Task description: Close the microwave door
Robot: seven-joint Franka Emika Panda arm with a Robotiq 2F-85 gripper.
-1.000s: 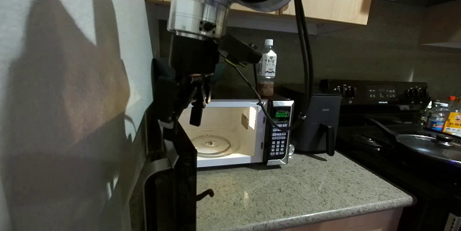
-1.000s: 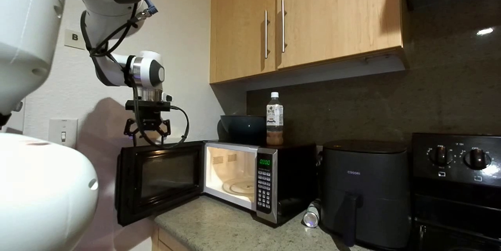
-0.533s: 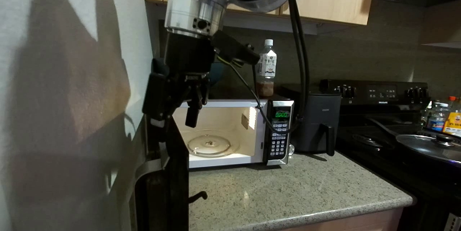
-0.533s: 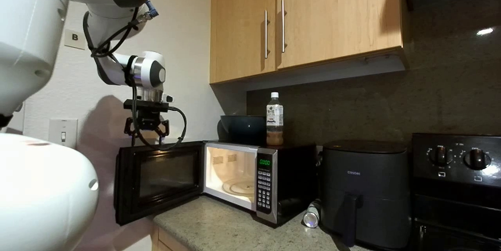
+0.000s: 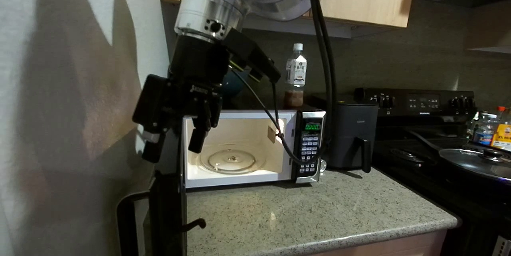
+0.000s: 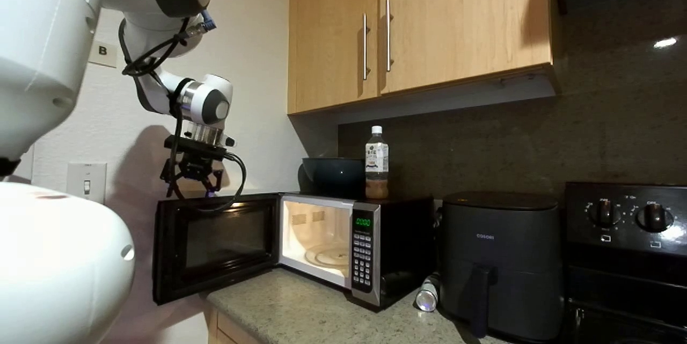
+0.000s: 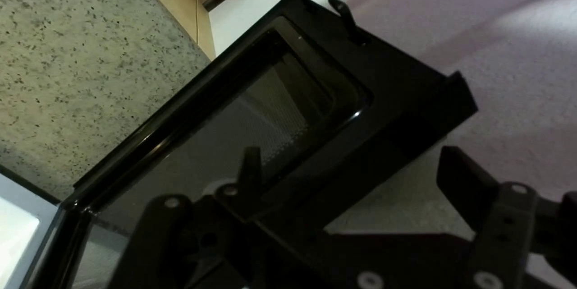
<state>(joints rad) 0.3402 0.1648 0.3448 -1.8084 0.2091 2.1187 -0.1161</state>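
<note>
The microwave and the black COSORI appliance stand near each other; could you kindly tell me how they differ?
The microwave is silver and black with a lit interior, while the COSORI appliance is almost entirely dark. The microwave door stands wide open, whereas the COSORI appliance looks closed. The microwave has a button panel with a green display; the COSORI appliance shows a vertical handle. Both stand on the speckled counter.

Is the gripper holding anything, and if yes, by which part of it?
Nothing is held: the gripper is open, its jaws wide apart, and the microwave door is not clamped.
</note>
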